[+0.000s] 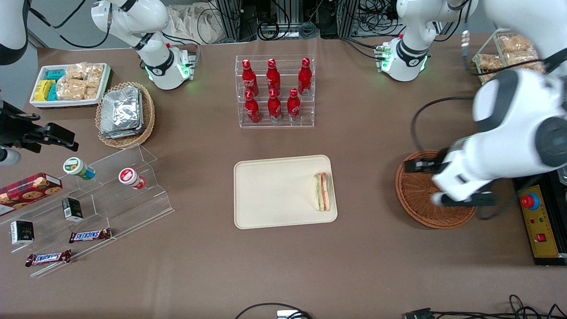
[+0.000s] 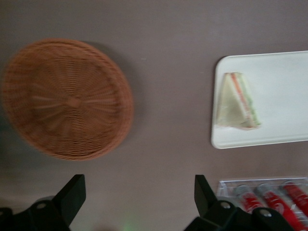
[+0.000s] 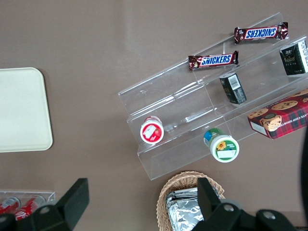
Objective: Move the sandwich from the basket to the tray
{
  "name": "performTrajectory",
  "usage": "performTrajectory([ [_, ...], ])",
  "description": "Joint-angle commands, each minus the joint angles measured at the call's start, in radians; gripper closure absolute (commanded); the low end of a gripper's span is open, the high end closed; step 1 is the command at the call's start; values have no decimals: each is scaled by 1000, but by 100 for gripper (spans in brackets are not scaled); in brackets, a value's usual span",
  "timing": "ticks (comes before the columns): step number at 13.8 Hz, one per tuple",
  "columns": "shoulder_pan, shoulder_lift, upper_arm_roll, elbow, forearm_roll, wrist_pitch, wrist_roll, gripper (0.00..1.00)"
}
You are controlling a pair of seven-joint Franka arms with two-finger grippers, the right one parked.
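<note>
Sandwich [image 1: 322, 192] seen lying on tray [image 1: 274, 191], at edge nearest basket [image 1: 421, 201]. Basket seen emptied. Gripper [image 2: 139, 192] held above basket, fingers spread, nothing held. Arm best lifted clear, tray left undisturbed.

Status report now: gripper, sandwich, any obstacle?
Gripper open, empty, above table beside basket. Sandwich lying on tray, at the edge nearest the basket. Basket empty. No obstacle seen.
</note>
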Motion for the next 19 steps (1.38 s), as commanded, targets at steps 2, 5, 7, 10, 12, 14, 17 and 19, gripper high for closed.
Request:
performTrajectory([
  [2, 28, -111, -9, -45, 143, -79, 58, 0],
  [5, 40, -160, -9, -77, 185, -103, 58, 0],
  [7, 42, -171, -11, -103, 179, -85, 79, 0],
  [10, 42, -209, -12, -169, 179, -53, 84, 0],
  [12, 51, -282, -11, -291, 162, 48, 86, 0],
  [14, 54, -356, -11, -413, 157, 139, 86, 0],
  [17, 54, -367, -11, -430, 155, 153, 86, 0],
  [19, 53, -365, -11, -426, 155, 153, 84, 0],
])
